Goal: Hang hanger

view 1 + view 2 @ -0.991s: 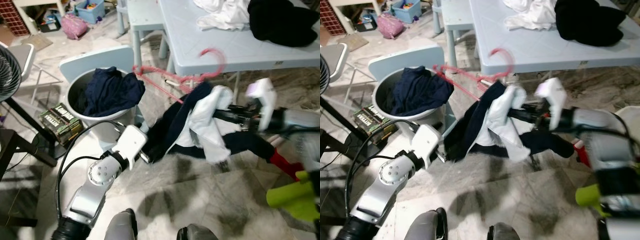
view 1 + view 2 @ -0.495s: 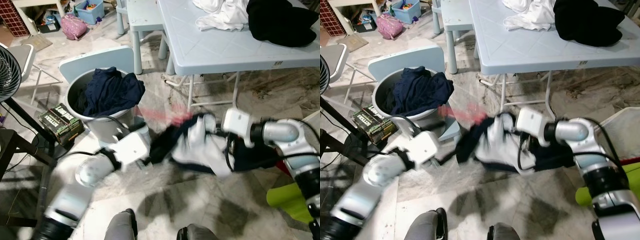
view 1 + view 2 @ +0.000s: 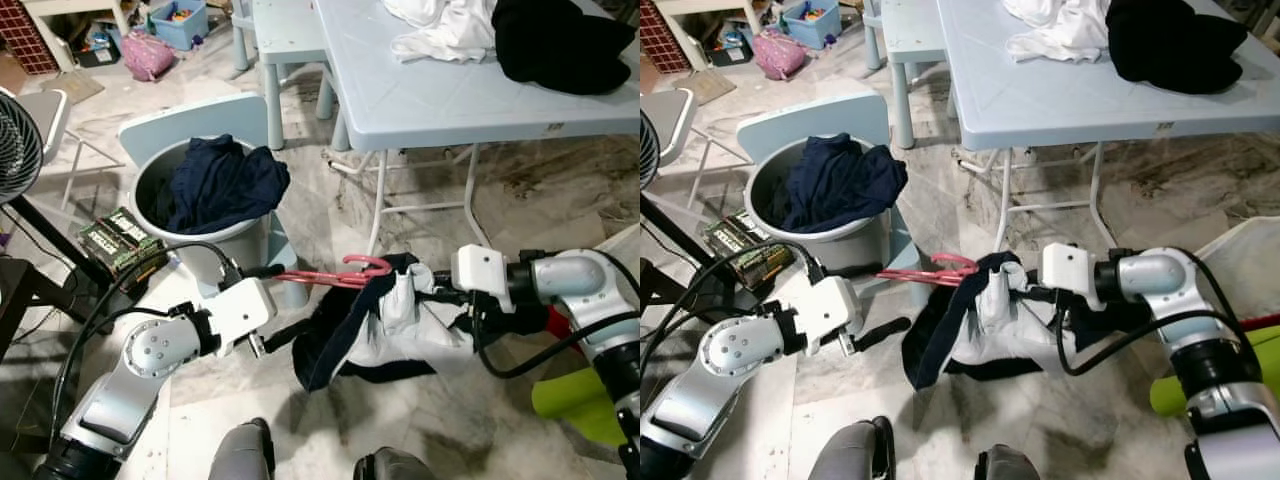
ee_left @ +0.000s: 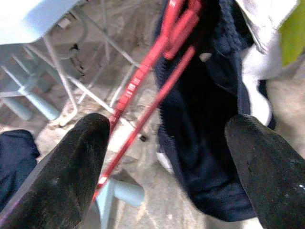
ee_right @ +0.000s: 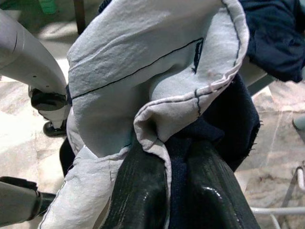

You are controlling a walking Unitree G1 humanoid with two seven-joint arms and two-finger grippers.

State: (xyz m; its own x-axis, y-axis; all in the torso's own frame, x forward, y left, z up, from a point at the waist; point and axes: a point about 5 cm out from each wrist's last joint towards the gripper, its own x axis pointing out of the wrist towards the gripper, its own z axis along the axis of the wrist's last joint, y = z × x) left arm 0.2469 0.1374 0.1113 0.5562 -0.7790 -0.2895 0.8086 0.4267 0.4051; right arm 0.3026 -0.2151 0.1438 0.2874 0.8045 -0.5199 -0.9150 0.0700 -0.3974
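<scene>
Two end effectors at work, at about tabletop height in front of the surface [image 3: 420,95]. Right end effector [image 5: 167,191] clamped on the navy-and-white garment [image 3: 385,330], fingers pinching a fold. Left end effector [image 4: 167,157] spread wide, fingers [image 4: 71,167] apart with the red hanger [image 3: 330,274] running beside one of them, apparently not pinched. Hanger lying roughly level between both arms, long axis running left to right, hook [image 3: 368,263] at the right end curling over the garment. Risk, judged from here: hanger sliding out of the bunched cloth and dropping, given no firm hold on it; also garment dragging on the floor or snagging the surface's legs [image 3: 378,195] when lifted.
</scene>
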